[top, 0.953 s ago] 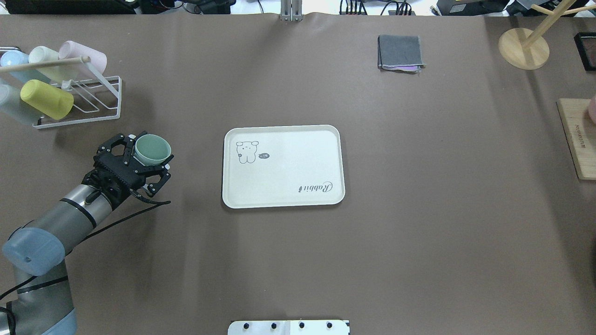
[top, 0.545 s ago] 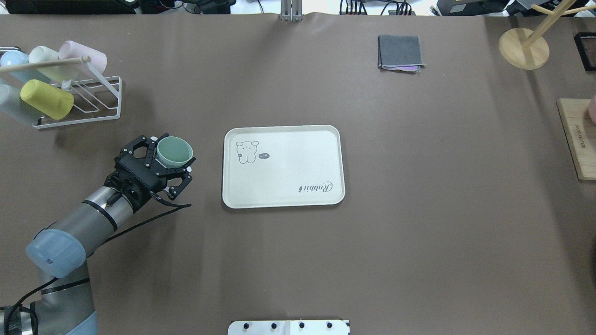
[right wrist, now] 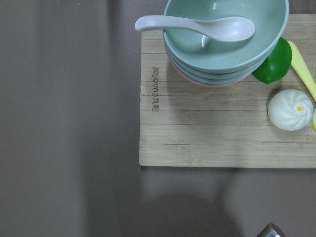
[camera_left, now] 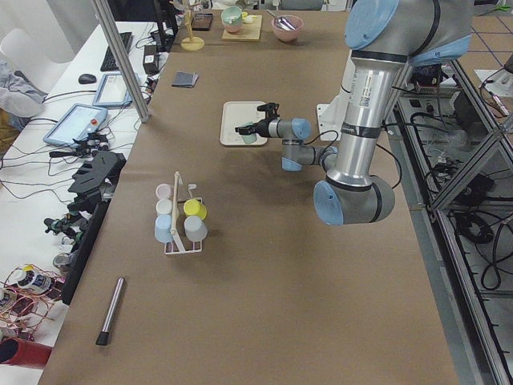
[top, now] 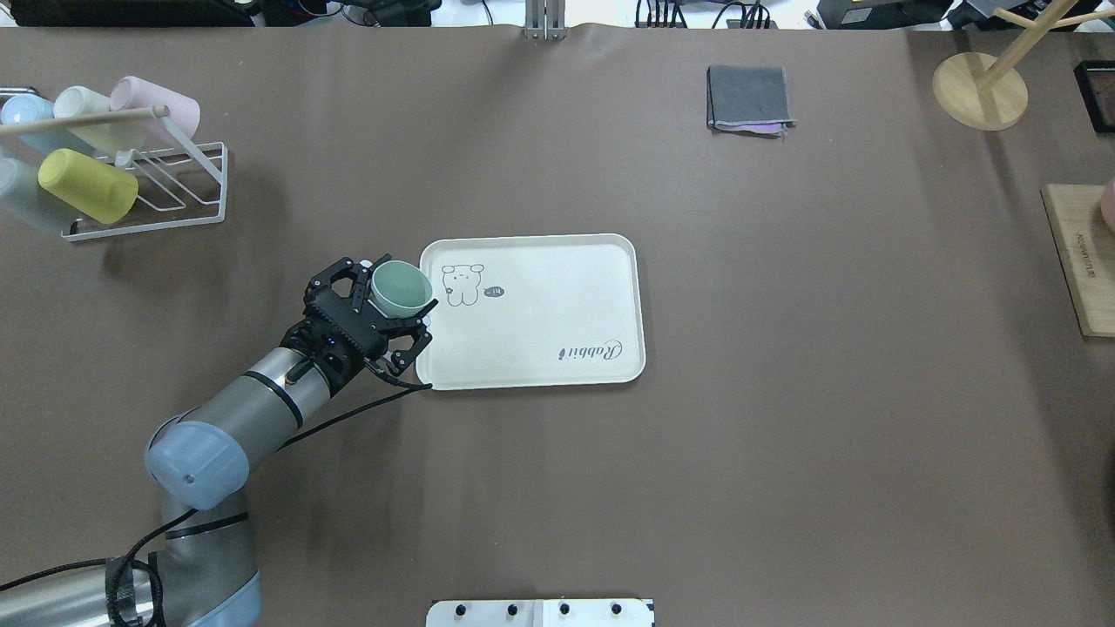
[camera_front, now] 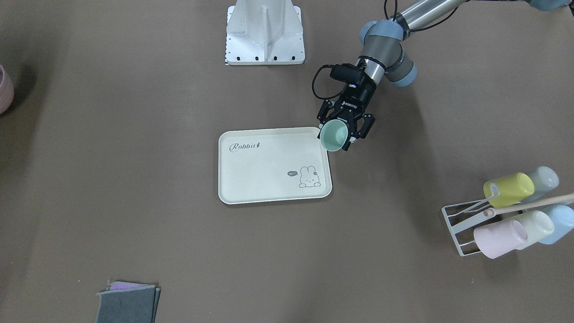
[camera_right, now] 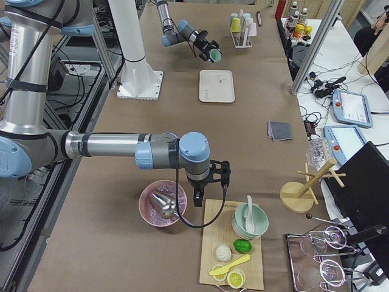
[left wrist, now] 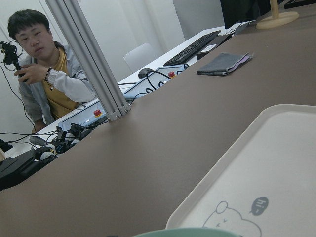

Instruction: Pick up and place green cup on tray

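The green cup (top: pixel 402 287) is a mint-green tumbler, mouth tilted up, held in my left gripper (top: pixel 394 293), which is shut on it. It hangs over the left rim of the cream "Rabbit" tray (top: pixel 531 348), next to the bunny drawing. The front view shows the cup (camera_front: pixel 334 137) at the tray's (camera_front: pixel 269 179) corner. The left wrist view shows only the cup's rim (left wrist: pixel 187 232) above the tray (left wrist: pixel 276 163). My right gripper (camera_right: pixel 203 196) shows only in the exterior right view, above a wooden board; it is open.
A white wire rack (top: pixel 174 187) with several pastel cups, one yellow-green (top: pixel 87 185), stands far left. A folded grey cloth (top: pixel 749 97) and a wooden stand (top: pixel 980 87) lie at the back. A wooden board (top: pixel 1080 270) with bowls (right wrist: pixel 224 49) is at the right.
My left arm has carried the green cup rightward from near the rack to the tray's left rim. The grip has stayed shut on it.
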Tool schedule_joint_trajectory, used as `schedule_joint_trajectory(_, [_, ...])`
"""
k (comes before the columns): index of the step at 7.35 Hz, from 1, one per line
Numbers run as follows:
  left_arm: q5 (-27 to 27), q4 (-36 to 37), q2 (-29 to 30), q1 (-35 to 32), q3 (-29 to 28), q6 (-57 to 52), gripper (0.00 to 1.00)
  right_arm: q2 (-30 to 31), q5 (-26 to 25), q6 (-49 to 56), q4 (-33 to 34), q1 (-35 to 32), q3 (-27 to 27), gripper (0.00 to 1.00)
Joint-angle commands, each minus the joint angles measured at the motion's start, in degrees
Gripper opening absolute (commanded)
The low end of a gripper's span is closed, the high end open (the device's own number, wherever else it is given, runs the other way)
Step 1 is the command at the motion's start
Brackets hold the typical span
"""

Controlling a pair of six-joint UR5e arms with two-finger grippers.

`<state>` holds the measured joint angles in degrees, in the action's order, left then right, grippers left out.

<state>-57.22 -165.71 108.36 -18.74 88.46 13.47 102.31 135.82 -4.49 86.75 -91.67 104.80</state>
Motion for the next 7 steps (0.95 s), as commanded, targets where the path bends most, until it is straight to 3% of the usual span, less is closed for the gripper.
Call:
schedule_joint_trajectory(1, [-0.2,1.2,3.4,0.0,-2.6,0.2,0.80,0.0,-0.4,0.0,-0.1,0.0,0.1,1.00])
schedule_joint_trajectory(7, [-0.2,9.4,11.9,0.2,-6.7,6.6,0.79,0.0,-0.6,0.0,-0.1,0.0,0.1,1.00])
